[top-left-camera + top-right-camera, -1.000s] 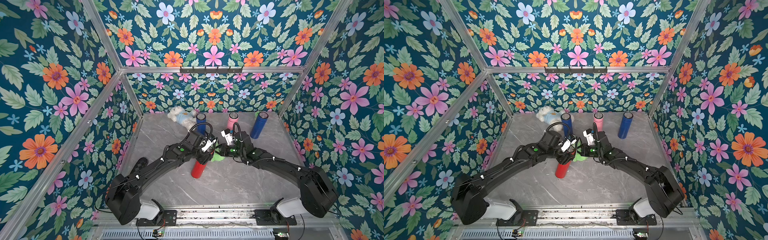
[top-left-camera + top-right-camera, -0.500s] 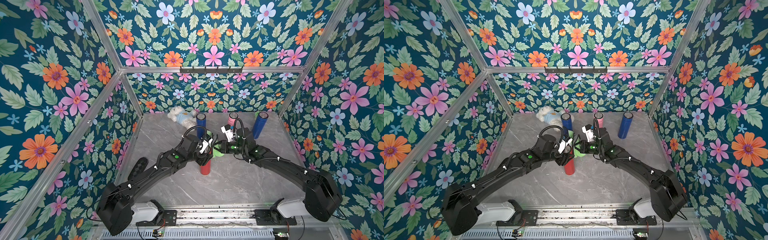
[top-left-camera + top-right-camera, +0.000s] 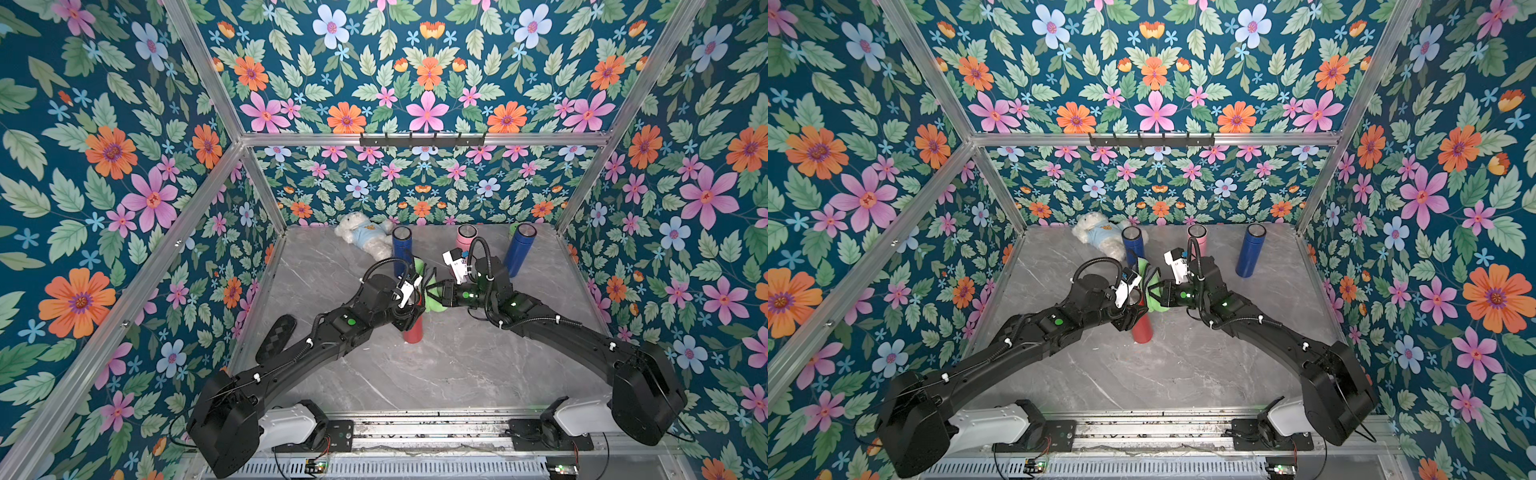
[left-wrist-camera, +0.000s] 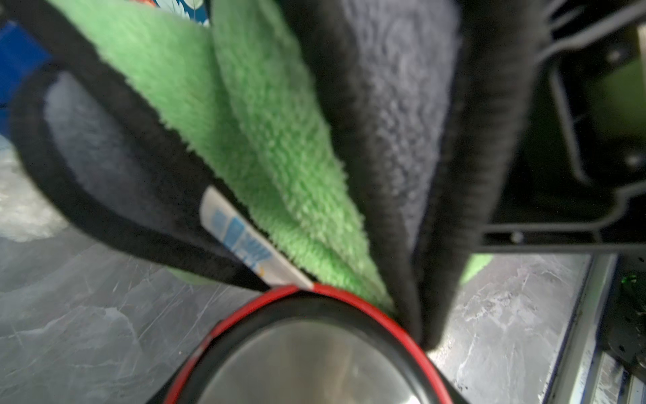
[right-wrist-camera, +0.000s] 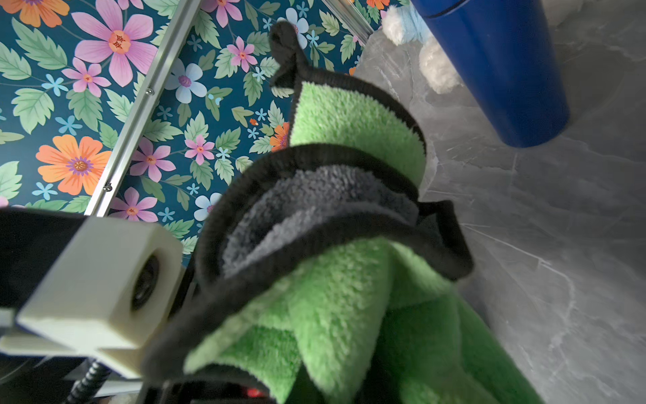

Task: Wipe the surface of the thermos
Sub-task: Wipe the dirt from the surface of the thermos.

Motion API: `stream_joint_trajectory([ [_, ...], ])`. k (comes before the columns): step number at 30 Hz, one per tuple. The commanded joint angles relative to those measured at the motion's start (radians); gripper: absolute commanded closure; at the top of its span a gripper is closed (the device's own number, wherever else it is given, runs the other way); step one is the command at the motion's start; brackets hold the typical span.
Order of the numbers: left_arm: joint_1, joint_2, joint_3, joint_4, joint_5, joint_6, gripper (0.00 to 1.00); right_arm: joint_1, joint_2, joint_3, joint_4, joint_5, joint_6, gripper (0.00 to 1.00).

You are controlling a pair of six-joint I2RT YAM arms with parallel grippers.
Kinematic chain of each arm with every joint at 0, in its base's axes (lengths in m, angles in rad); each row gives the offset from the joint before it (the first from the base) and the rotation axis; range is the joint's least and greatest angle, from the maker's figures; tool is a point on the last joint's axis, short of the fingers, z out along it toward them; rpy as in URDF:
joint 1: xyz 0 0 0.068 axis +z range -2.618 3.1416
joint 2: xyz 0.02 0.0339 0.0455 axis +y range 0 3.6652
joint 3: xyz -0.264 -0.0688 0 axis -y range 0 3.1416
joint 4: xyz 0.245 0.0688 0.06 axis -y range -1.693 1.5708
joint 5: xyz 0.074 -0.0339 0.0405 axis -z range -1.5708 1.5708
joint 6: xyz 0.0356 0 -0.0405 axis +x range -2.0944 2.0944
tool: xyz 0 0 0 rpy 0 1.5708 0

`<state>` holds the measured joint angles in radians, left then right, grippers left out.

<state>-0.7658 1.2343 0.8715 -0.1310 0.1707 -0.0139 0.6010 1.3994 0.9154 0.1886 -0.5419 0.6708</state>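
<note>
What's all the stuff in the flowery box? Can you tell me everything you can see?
red thermos: 1, red, held up over the middle of the table
cloth: 1, green and grey with a black edge, bunched against the top of the red thermos
blue thermoses: 2, blue, upright at the back
pink thermos: 1, pink, upright at the back, between the blue ones
teddy bear: 1, white with a light blue top, lying at the back left
table: 1, grey marble look
hook rail: 1, black, on the back wall
walls: flowery, on three sides
left claw: 1, black, around the red thermos
right claw: 1, black, pinching the cloth
</note>
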Motion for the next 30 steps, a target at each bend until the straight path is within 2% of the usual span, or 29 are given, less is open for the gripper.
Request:
stream_joint_trajectory([
  [1, 0.002, -0.010, -0.006, 0.093, -0.011, 0.003, 1.00, 0.005, 0.009, -0.033, 0.069, -0.048, 0.038, 1.00],
  [11, -0.015, -0.063, -0.113, 0.162, -0.005, -0.002, 1.00, 0.014, 0.100, -0.177, 0.258, -0.055, 0.100, 1.00],
  [18, -0.024, -0.094, -0.152, 0.160, -0.014, -0.001, 1.00, 0.032, 0.281, -0.249, 0.432, -0.041, 0.154, 1.00],
  [24, -0.036, -0.110, -0.165, 0.147, -0.035, -0.004, 1.00, 0.032, 0.431, -0.229, 0.512, -0.046, 0.177, 1.00],
  [30, -0.040, -0.134, -0.172, 0.128, -0.064, -0.008, 1.00, 0.037, 0.341, -0.197, 0.427, -0.039, 0.148, 1.00],
])
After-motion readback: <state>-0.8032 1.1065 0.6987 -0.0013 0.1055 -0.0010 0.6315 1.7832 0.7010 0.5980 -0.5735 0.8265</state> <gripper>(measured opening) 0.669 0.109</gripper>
